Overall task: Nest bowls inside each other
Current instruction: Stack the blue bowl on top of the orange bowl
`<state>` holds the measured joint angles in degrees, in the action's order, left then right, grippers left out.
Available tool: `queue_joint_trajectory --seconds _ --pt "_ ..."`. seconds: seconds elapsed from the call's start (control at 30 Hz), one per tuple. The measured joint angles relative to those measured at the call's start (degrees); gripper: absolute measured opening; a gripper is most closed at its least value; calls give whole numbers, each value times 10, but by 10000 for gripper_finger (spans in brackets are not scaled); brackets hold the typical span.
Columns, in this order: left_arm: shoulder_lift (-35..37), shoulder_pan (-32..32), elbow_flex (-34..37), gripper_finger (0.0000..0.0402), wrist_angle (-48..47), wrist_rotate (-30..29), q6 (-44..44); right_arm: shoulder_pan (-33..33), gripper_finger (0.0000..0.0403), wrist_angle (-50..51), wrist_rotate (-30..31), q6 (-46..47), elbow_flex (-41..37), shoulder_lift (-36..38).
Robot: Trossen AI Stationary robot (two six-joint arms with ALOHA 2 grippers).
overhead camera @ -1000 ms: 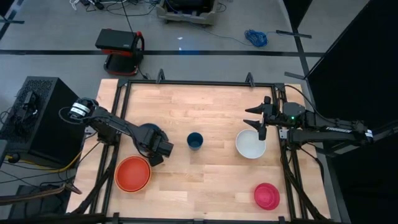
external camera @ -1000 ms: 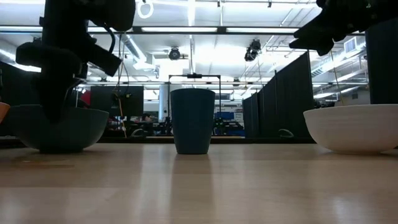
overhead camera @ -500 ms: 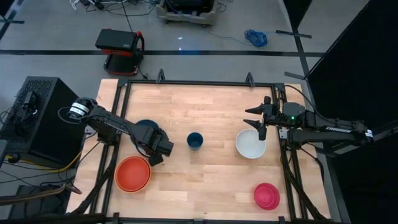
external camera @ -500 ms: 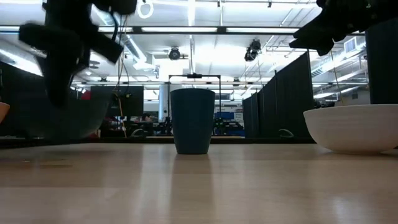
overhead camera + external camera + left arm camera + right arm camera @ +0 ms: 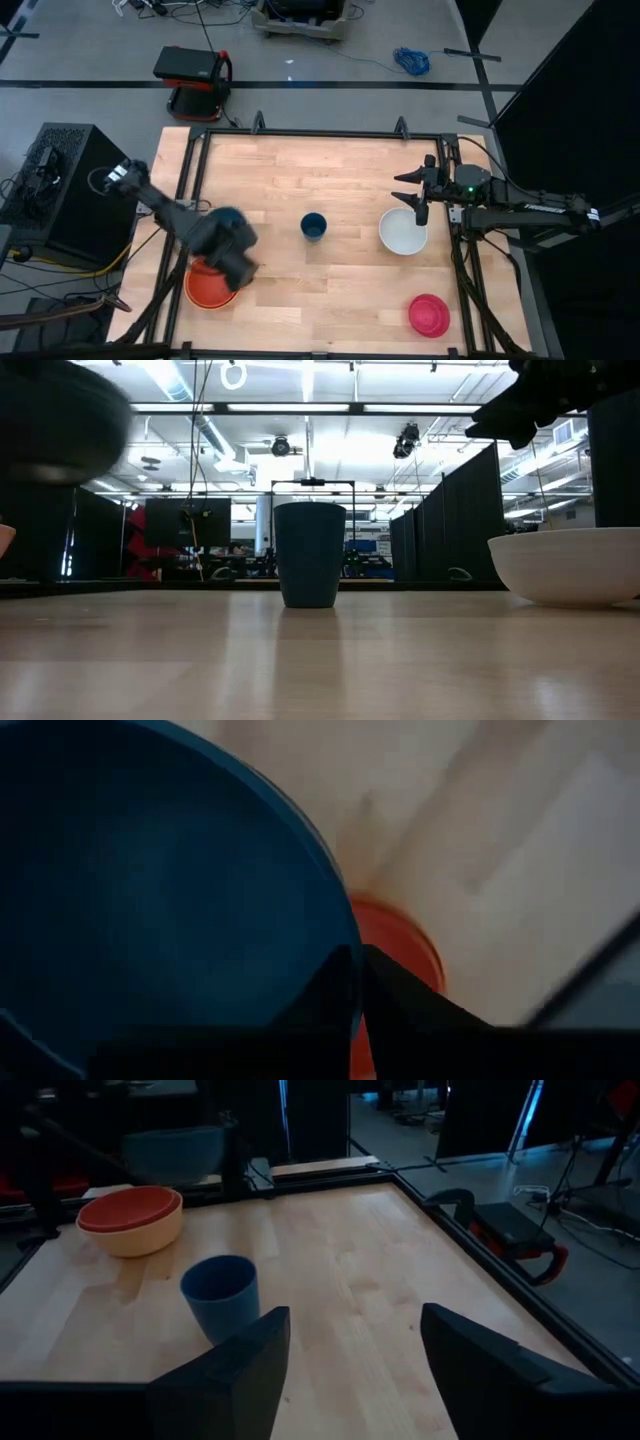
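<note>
The left gripper point(image 5: 240, 268) is pinching the smooth round teal bowl's point(image 5: 150, 910) rim, carrying it high toward the stacked orange bowls point(image 5: 205, 288).

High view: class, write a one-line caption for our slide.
Left gripper carries the teal bowl toward the orange bowls; right gripper waits, open.

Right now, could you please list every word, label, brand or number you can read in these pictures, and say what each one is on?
No text can be read anywhere.
Right arm: pale lettering along it in the high view, too small to read.
Bowls, namely the white bowl, pink bowl, red-orange bowl, teal bowl and dark blue cup: plain, no markings.
Red and black case on the floor: no readable label.
</note>
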<state>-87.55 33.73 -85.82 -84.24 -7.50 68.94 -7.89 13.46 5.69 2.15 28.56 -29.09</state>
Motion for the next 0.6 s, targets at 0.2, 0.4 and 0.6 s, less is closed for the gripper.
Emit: queue_joint_trajectory --seconds 0.2,0.4,0.6 --pt "-1 95 4 0 21 20 142 0 203 -1 0 -6 0 0" --pt "-2 155 34 0 66 30 232 0 202 -1 0 -9 0 0" --pt "-2 155 106 0 131 48 230 0 210 -2 0 -8 0 0"
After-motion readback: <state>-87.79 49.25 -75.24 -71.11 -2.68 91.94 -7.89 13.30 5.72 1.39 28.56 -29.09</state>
